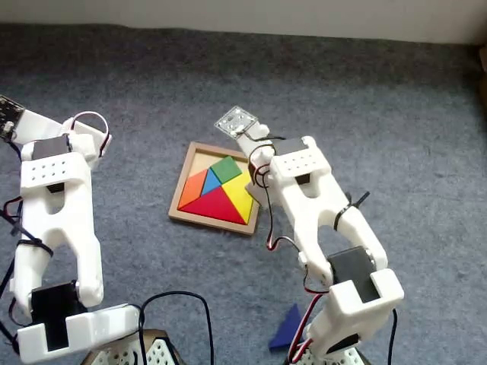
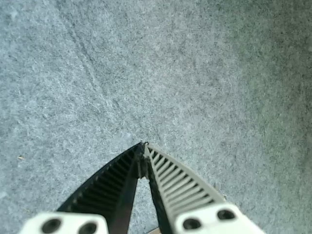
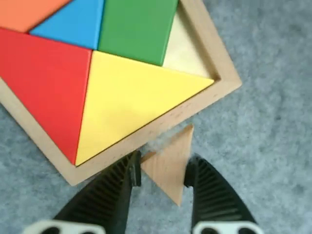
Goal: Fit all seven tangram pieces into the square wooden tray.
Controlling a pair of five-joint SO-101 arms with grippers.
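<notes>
The square wooden tray [image 1: 185, 215] lies mid-carpet holding orange [image 1: 192, 185], blue [image 1: 210, 183], green [image 1: 226, 169], red [image 1: 216, 204] and yellow [image 1: 241, 195] pieces. Bare wood shows along its far side and in the corner [image 3: 183, 51] beside the green piece [image 3: 136, 29]. My right arm [image 1: 300, 171] hangs over the tray's right edge. My right gripper [image 3: 163, 163] is shut on a plain wooden triangle [image 3: 171, 148] lying on the carpet against the tray's outer rim [image 3: 195, 105], beside the yellow piece [image 3: 131, 97]. My left gripper [image 2: 144, 146] is shut with nothing in it, above bare carpet.
A dark blue piece [image 1: 288, 325] lies on the carpet close to the right arm's base. The left arm [image 1: 53, 198] stands well left of the tray. Cables [image 1: 179, 300] loop near the front edge. Grey carpet stretches beyond the tray.
</notes>
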